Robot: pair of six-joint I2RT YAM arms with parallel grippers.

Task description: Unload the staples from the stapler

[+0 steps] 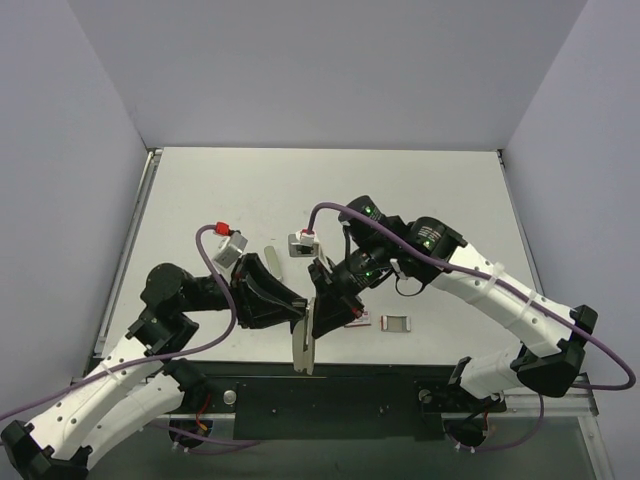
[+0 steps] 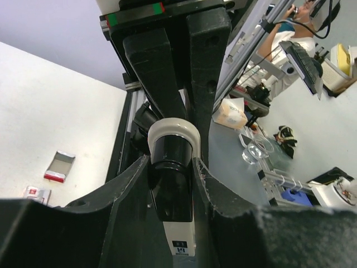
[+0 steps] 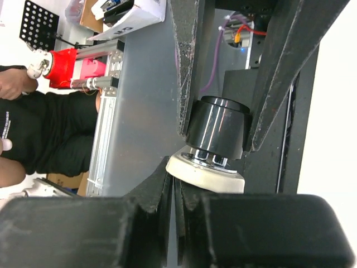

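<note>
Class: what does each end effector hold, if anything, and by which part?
Left end effector clamps the stapler across the sides of its black body. Right end effector is shut against the stapler's cream end; a grip there cannot be told.

Stapler [image 1: 303, 348] at near table [image 1: 330, 190] edge, small box [image 1: 358, 320] right of it, second box [image 1: 397, 323] further right

Stapler [image 2: 172, 181] black, cream end; table [image 1: 420, 200] white

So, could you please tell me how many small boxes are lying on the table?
2, side by side near the front edge: a red-pink box on the left and a clear-silver box just to its right. More could be hidden from the overhead view.
</note>
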